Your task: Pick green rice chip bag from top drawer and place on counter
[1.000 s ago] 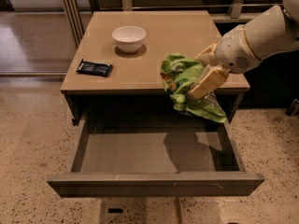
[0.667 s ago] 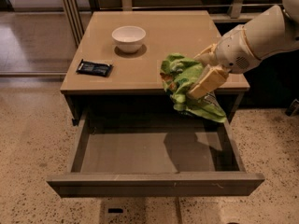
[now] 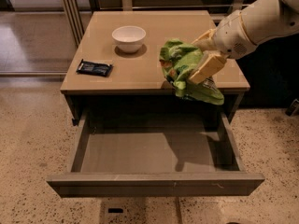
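Observation:
The green rice chip bag (image 3: 184, 69) is crumpled and bright light-green. It hangs in the air over the front right edge of the counter (image 3: 145, 64). My gripper (image 3: 202, 59) comes in from the right on a white arm and is shut on the bag, with a tan finger (image 3: 208, 66) across its right side. The bag's lower end droops past the counter edge, above the top drawer (image 3: 154, 157). The drawer is pulled fully open and its grey inside is bare.
A white bowl (image 3: 129, 38) stands at the back middle of the counter. A small flat black packet (image 3: 95, 68) lies at the counter's left front. A speckled floor surrounds the cabinet. A dark cabinet stands at the right behind the arm.
The gripper and the bag have risen slightly and shifted a little toward the counter. The drawer, bowl and packet have not moved.

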Tool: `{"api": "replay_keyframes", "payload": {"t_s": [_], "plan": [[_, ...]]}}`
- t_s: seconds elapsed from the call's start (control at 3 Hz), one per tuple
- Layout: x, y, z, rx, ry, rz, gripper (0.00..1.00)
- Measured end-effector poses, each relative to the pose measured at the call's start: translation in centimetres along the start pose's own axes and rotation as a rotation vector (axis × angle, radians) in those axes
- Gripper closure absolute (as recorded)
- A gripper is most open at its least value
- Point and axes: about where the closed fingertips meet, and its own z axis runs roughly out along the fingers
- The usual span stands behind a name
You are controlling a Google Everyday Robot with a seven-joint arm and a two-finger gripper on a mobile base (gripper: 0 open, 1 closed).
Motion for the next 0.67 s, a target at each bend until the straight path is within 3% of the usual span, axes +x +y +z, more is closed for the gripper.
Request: {"api": "replay_keyframes", "payload": {"t_s": [0.33,0.67], "plan": [[-0.1,-3.8,0.8,0.018,-0.026,-0.024,1.00],[0.0,-5.5,1.3,0.026,-0.040,-0.028,1.00]]}}
